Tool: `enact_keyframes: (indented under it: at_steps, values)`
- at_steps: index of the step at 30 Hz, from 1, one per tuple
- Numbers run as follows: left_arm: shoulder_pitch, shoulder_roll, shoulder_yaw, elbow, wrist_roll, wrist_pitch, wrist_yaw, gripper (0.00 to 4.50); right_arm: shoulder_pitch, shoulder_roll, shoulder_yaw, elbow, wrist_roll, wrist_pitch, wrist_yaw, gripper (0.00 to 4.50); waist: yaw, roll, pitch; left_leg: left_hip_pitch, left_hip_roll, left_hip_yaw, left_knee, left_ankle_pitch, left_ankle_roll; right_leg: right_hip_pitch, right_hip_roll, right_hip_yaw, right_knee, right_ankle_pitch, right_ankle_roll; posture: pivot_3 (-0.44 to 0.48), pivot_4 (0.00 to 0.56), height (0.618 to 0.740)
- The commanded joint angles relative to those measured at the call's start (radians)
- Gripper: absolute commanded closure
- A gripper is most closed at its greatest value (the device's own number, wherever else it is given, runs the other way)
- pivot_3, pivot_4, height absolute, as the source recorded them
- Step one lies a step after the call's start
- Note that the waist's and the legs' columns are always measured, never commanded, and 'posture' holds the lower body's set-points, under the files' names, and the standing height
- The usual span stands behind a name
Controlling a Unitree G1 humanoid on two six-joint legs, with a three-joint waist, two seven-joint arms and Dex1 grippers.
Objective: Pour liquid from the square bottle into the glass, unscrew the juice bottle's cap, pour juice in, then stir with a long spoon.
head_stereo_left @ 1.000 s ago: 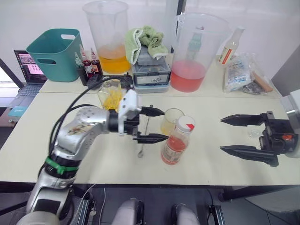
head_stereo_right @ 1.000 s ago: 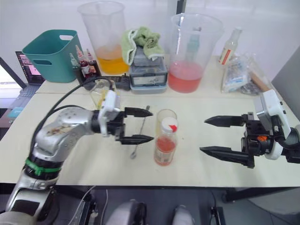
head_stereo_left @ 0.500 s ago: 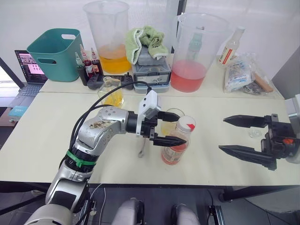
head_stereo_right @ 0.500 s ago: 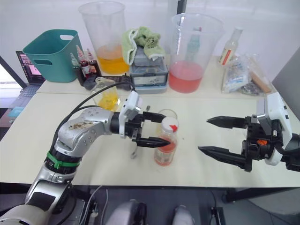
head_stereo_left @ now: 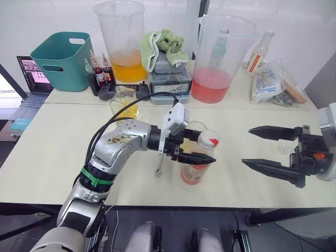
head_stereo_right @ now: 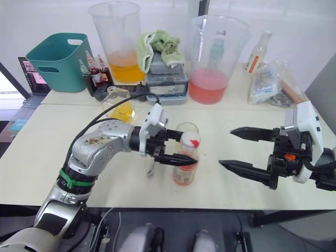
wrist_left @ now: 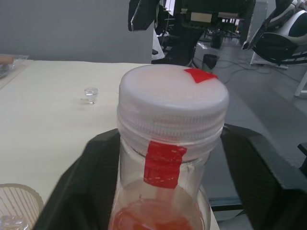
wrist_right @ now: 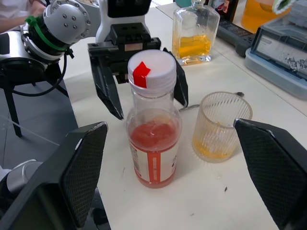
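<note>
On the table, the juice bottle stands upright just in front of the glass. The left gripper is spread around the bottle's neck below the white cap. The right gripper hangs spread, well apart. A long spoon lies beside the bottle.
</note>
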Motion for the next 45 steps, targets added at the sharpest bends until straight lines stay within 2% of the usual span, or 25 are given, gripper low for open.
enact_keyframes:
  at_steps: [1,2,15,19,24,32,41,45]
  values:
    - [-0.019,-0.001,0.000,-0.016,0.006,-0.017,-0.005,2.50,-0.036,0.005,0.011,-0.028,0.036,-0.022,-0.029,0.00,-0.001,0.000,0.000,0.000,0.000,0.000,0.000,0.000,0.000,0.000,0.000,0.000,0.000,0.000,0.000,0.000,0.150,0.739]
    - [-0.019,0.000,0.001,-0.017,0.006,-0.015,-0.004,2.74,-0.049,0.008,0.027,-0.033,0.039,-0.026,-0.041,0.00,0.000,0.000,0.000,0.000,0.000,0.000,0.000,0.000,0.000,0.000,0.000,0.000,0.000,0.000,0.000,0.000,0.150,0.739]
    - [-0.014,0.033,0.000,-0.036,0.014,-0.007,-0.019,2.74,-0.196,0.050,0.201,-0.043,0.046,-0.054,-0.154,0.00,-0.005,0.000,0.000,0.000,0.000,0.000,0.000,0.001,-0.002,0.000,0.000,0.000,0.001,0.000,0.000,0.000,0.150,0.739]
    - [-0.011,0.039,0.003,-0.044,0.014,-0.007,-0.016,2.90,-0.228,0.057,0.259,-0.046,0.044,-0.041,-0.190,0.00,-0.006,0.000,0.000,0.000,0.000,0.000,0.000,0.001,-0.002,-0.001,0.000,0.000,0.001,0.000,0.000,0.000,0.150,0.739]
    - [-0.007,0.048,0.007,-0.053,0.012,0.002,-0.009,2.90,-0.299,0.110,0.364,-0.067,0.035,-0.034,-0.296,0.00,-0.008,0.000,0.000,0.000,0.000,0.000,0.000,0.001,-0.002,-0.001,0.000,0.000,0.001,0.000,0.000,0.000,0.150,0.739]
    - [-0.004,0.055,0.004,-0.061,0.016,0.004,0.001,2.90,-0.353,0.167,0.466,-0.069,-0.012,-0.032,-0.380,0.00,-0.008,0.000,0.000,0.000,0.000,0.000,0.000,0.001,-0.002,-0.002,0.000,0.000,0.002,0.000,0.000,0.000,0.150,0.739]
    - [0.009,0.069,0.002,-0.078,0.015,0.006,0.005,2.90,-0.365,0.188,0.473,-0.065,0.020,-0.032,-0.373,2.80,-0.009,0.000,0.000,0.000,0.000,0.001,0.000,0.001,-0.002,-0.002,0.001,0.000,0.002,0.000,0.000,0.000,0.150,0.739]
    - [0.009,0.071,0.001,-0.072,0.016,0.002,0.004,2.90,-0.368,0.185,0.468,-0.056,0.023,-0.034,-0.354,2.80,-0.009,0.000,0.000,0.000,0.000,0.001,0.000,0.001,-0.002,-0.002,0.001,0.000,0.002,0.000,0.000,0.000,0.150,0.739]
